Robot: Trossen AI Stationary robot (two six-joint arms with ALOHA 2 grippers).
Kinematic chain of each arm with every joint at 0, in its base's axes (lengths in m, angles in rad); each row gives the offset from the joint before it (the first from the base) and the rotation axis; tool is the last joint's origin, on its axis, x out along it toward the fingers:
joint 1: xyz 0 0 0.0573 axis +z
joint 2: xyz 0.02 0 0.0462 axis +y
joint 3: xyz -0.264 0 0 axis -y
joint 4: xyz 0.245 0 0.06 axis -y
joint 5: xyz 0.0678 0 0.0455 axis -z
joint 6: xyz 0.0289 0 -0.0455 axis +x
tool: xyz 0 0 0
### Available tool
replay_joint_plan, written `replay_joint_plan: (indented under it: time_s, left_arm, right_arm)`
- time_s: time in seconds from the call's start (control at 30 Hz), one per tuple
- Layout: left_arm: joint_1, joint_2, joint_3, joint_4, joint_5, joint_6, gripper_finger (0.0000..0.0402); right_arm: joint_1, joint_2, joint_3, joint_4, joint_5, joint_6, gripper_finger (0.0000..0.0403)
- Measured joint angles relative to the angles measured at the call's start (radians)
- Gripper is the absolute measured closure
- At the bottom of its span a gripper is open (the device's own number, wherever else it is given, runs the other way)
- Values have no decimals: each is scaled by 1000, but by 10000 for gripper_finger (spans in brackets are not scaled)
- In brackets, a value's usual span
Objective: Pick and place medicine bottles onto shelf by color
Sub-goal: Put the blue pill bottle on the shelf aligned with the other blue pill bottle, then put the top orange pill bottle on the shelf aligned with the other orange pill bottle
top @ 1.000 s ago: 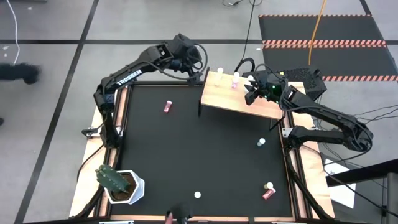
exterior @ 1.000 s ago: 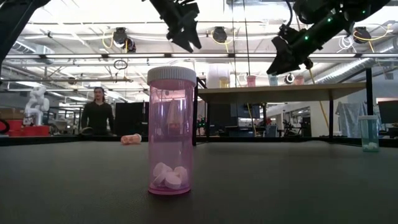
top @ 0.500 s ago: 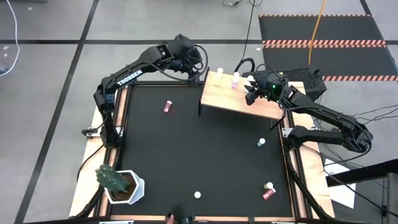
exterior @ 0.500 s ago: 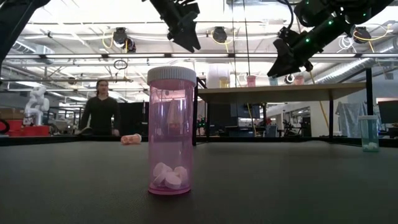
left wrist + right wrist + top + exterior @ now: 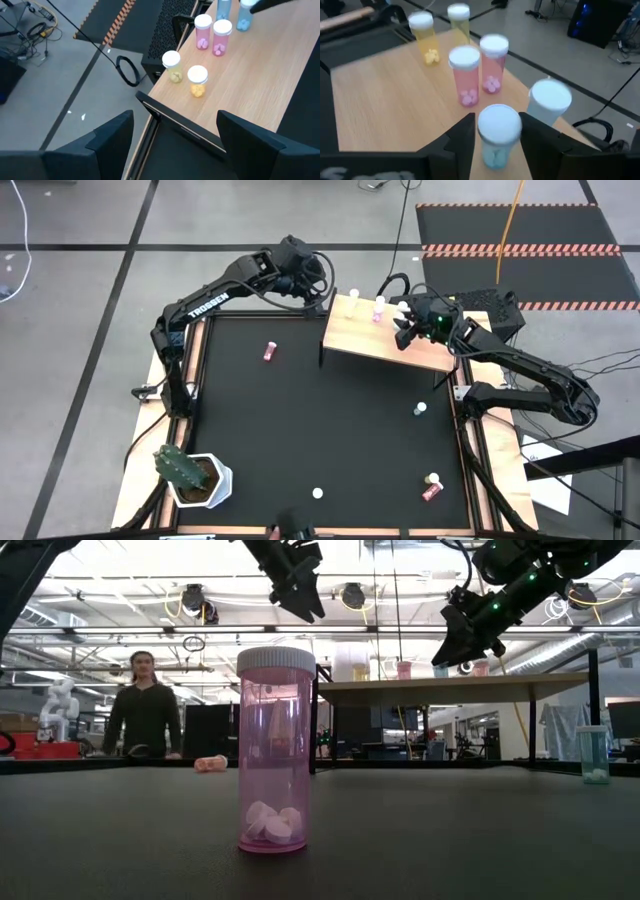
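The shelf [image 5: 372, 346] stands at the table's far right. On its far edge stand two yellow bottles [image 5: 197, 81], two pink bottles [image 5: 465, 75] and two teal ones. My right gripper [image 5: 497, 137] is open over the shelf's far right part, its fingers close on either side of a teal bottle [image 5: 499, 131]. My left gripper [image 5: 318, 298] hangs open above the shelf's far left corner, with nothing between its fingers. A pink bottle [image 5: 269, 351] lies on the table left of the shelf. My right gripper's fingers [image 5: 462, 137] flank the teal bottle's white cap [image 5: 499, 122], coming slanting down from the table's right. Whether they touch it, I cannot tell. The bottle stands upright with its base on the shelf.
A teal bottle [image 5: 420, 409] stands near the right edge. Two more bottles [image 5: 431, 486] sit at the near right corner. An upright pink bottle [image 5: 275, 750] stands at the near edge. A cactus [image 5: 185, 470] in a white pot fills the near left corner. A person [image 5: 143, 705] stands beyond the table.
Both arms have kept still. The person beyond the table's far edge has walked toward the left.
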Motion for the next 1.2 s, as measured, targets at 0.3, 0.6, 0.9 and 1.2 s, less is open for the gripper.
replay_joint_plan:
  time_s: [0.3, 0.6, 0.9, 1.2]
  left_arm:
    - [0, -5, 0, -50, -3, -27, 119]
    - [42, -99, 0, -183, -145, -154, 103]
    - [141, -69, 1, -251, -160, -422, 96]
    - [189, 38, -2, -290, -161, -537, 96]
  right_arm:
    - [0, -28, 0, -6, 0, 21, 220]
    - [3, -213, 0, -53, -16, 163, 209]
    - [3, -326, 35, -26, -130, 232, 209]
    - [3, -322, 262, -61, -381, 344, 209]
